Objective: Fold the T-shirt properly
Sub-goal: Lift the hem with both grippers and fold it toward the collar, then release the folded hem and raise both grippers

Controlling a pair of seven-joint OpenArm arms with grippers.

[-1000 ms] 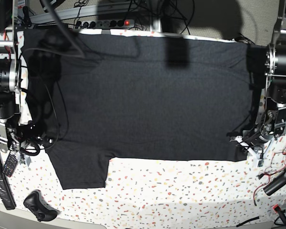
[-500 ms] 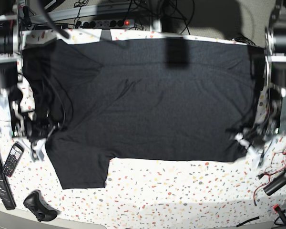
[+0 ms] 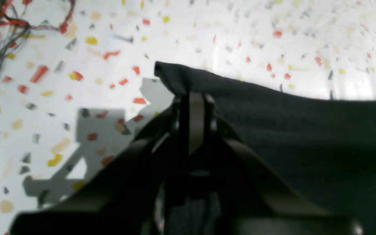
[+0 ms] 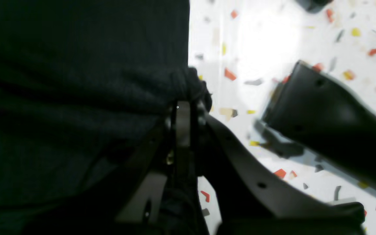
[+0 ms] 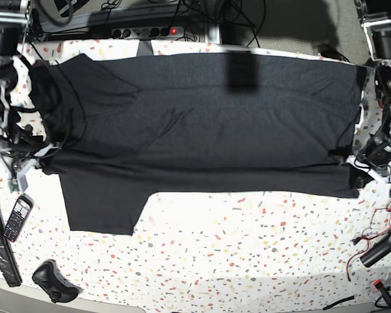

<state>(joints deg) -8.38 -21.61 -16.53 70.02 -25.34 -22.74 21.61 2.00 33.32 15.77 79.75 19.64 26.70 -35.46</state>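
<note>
Gripping the T-shirt (image 5: 202, 124) at both ends, I am holding it stretched across the speckled table (image 5: 247, 254), plain black side up, with one sleeve hanging toward the near edge. My left gripper (image 3: 193, 94) is pinching a corner of the hem, jaws closed tight on the cloth, which is rising to a small peak above the tabletop. My right gripper (image 4: 188, 104) is likewise clamping a bunched fold at the garment's opposite edge. Beside that end a mobile phone (image 5: 17, 219) and a black controller (image 5: 52, 282) are lying on the table.
</note>
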